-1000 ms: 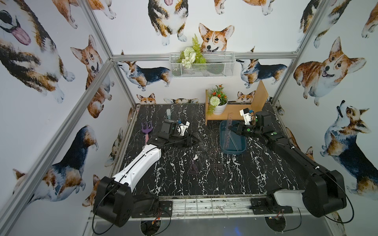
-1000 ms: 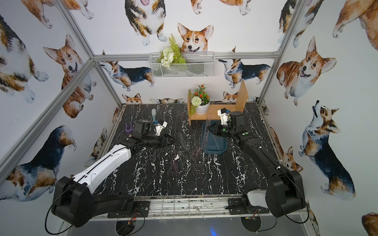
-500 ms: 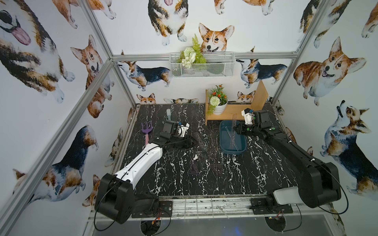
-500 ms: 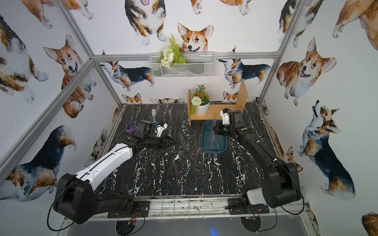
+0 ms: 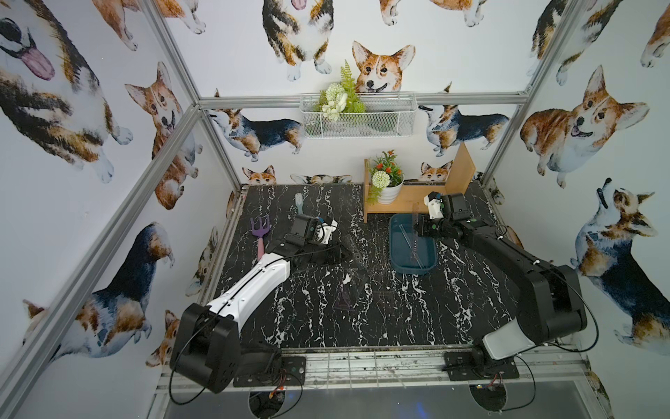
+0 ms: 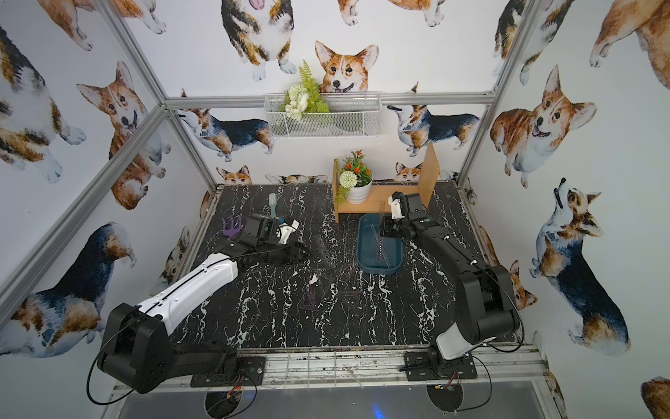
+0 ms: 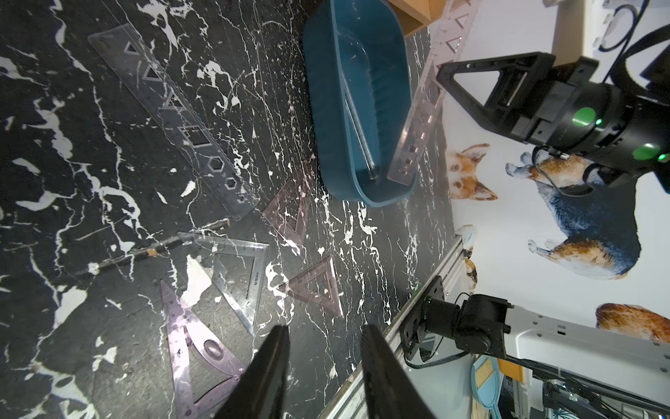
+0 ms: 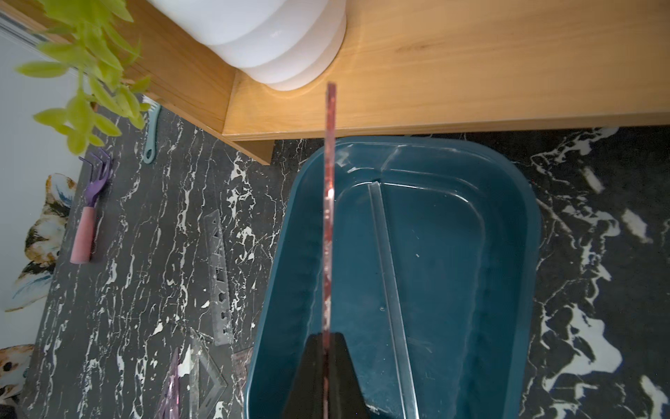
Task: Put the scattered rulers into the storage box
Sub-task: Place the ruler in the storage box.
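The black marbled desk (image 5: 362, 326) carries everything. The teal storage box (image 5: 413, 269) sits directly beneath the right gripper (image 5: 421, 228) and well out ahead of the left gripper (image 7: 322, 328).

The right gripper is clamped on a pink-tinted straight ruler (image 7: 417, 130). It holds the ruler part-way along, on edge and steeply tilted. The ruler's lower end reaches down inside the box, and its upper end rises past the gripper. Whether that lower end touches the floor of the box I cannot tell. A clear ruler (image 8: 384, 254) lies in the box just beside the held one.

The left gripper hangs over the desk with its fingers (image 7: 272, 373) parted and nothing between them.

A long clear stencil ruler (image 7: 159, 87) lies flat farther out from the left gripper. Nearer to it lie a clear set square (image 7: 259, 279) and a purple set square (image 7: 181, 344), side by side with a gap between them. A pink-tinted set square (image 7: 275, 214) lies close to the box. A second pink-tinted set square (image 7: 326, 268) lies just ahead of the left gripper's fingertips.
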Robot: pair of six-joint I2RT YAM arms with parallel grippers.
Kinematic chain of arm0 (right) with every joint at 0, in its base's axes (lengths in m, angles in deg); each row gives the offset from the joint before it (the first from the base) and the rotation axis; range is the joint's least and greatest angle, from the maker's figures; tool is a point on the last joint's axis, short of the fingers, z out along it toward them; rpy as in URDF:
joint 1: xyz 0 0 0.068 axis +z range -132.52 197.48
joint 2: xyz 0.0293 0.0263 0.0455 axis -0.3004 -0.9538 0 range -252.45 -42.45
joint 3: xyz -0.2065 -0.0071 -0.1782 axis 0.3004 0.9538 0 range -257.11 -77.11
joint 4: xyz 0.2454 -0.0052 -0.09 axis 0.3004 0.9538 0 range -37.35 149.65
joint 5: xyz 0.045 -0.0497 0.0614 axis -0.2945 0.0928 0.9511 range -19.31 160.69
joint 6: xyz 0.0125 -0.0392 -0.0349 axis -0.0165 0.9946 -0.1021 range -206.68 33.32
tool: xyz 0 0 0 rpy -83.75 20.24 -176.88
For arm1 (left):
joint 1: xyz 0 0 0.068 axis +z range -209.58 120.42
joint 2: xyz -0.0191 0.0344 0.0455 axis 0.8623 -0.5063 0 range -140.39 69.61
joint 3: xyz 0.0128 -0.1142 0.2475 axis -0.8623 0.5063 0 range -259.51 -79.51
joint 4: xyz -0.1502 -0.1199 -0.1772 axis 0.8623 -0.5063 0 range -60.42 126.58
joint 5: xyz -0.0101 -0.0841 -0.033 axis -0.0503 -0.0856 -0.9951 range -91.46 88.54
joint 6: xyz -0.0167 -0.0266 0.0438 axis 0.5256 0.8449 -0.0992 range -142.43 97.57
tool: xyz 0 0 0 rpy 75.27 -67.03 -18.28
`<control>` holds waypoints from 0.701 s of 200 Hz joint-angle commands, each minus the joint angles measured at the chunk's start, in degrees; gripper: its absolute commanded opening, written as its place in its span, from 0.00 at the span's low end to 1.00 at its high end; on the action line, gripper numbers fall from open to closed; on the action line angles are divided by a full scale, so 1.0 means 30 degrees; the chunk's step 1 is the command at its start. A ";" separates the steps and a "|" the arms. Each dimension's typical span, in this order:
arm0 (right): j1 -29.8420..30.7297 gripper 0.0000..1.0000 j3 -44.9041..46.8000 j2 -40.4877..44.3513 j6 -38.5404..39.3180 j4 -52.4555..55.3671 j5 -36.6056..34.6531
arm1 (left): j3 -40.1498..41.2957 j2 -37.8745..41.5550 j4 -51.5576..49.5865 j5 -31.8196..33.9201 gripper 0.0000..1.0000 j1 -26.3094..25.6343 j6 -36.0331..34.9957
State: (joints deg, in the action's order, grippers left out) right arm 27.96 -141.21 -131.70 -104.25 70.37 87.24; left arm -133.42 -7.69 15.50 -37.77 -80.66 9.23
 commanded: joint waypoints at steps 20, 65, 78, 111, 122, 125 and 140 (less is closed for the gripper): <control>-0.0003 0.00 -0.0909 -0.1406 0.1126 -0.0132 0.0300 | 0.0230 -0.0059 0.0463 -0.0053 0.39 -0.0041 -0.0240; 0.0125 0.00 -0.1441 -0.2948 0.1394 0.0054 0.1100 | 0.0465 -0.0074 0.0673 -0.0078 0.38 -0.0045 -0.0153; 0.0240 0.00 -0.1515 -0.3282 0.1527 0.0185 0.1114 | 0.0480 -0.0129 0.0714 -0.0067 0.38 -0.0034 -0.0136; 0.0661 0.00 -0.1661 -0.3957 0.1643 0.0313 0.0953 | 0.0487 -0.0308 0.0874 -0.0149 0.38 -0.0034 -0.0094; 0.0780 0.00 -0.1720 -0.4156 0.1680 0.0393 0.0819 | 0.0480 -0.0338 0.0904 -0.0186 0.38 -0.0056 -0.0091; 0.0824 0.00 -0.1750 -0.4194 0.1689 0.0416 0.0803 | 0.0480 -0.0338 0.0904 -0.0194 0.38 -0.0040 -0.0079; 0.0943 0.00 -0.1779 -0.4336 0.1720 0.0534 0.0583 | 0.0466 -0.0311 0.0904 -0.0195 0.38 -0.0035 -0.0094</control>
State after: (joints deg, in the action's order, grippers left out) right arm 30.24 -145.88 -144.14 -99.92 70.85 89.82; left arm -132.13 -8.61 17.14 -37.86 -80.77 9.27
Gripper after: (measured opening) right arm 0.068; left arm 0.381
